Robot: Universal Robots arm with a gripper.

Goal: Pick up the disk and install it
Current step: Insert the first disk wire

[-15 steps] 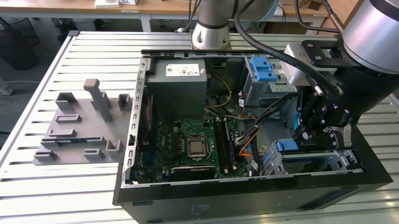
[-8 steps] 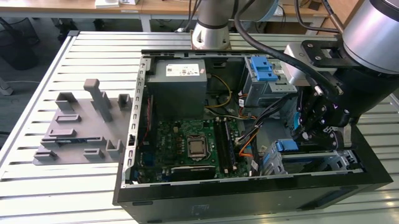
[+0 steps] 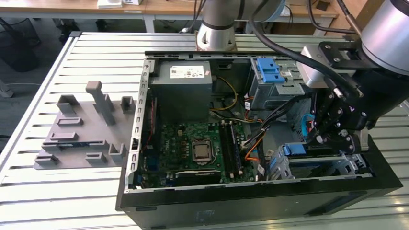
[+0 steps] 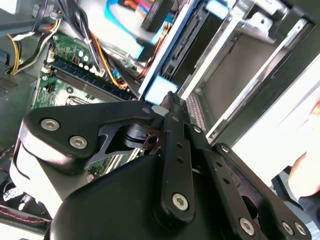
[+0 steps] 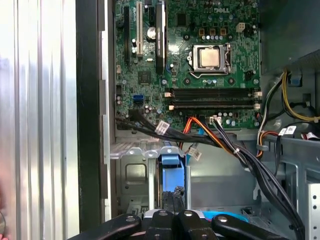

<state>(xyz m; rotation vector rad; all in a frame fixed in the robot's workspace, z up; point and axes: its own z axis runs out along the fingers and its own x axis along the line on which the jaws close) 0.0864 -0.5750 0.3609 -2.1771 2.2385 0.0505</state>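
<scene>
**Disk on edge in the drive cage, pincer closed at its end**

Open computer case [image 3: 255, 203] lying flat on a slatted table [image 3: 57, 191], with the arm reaching in at the exterior view's right. At the near right corner of the case, a metal drive cage [image 3: 350, 165]. In it the disk [image 5: 170, 161], standing on edge, with a pale blue tab on the end nearer the motherboard [image 5: 200, 75]. Cannot tell how deep in the cage.

Right at that end of the disk, the gripper [image 5: 173, 196]. In both wrist views the fingers [image 4: 172, 130] drawn tight together, nothing clamped between them. Tips up against the blue tab, touching it or just short of it; cannot tell which.

Between motherboard and cage, a bundle of black and orange cables [image 5: 220, 142], running past the gripper on one side.

At the far left of the case, a grey power-supply box [image 3: 181, 81]. At the far right, a bright blue latch [image 3: 271, 72], well apart from the gripper.

Beside the case, on the exterior view's left, a grey fixture tray [image 3: 83, 129] with upright posts and slots, resting on the table.
</scene>
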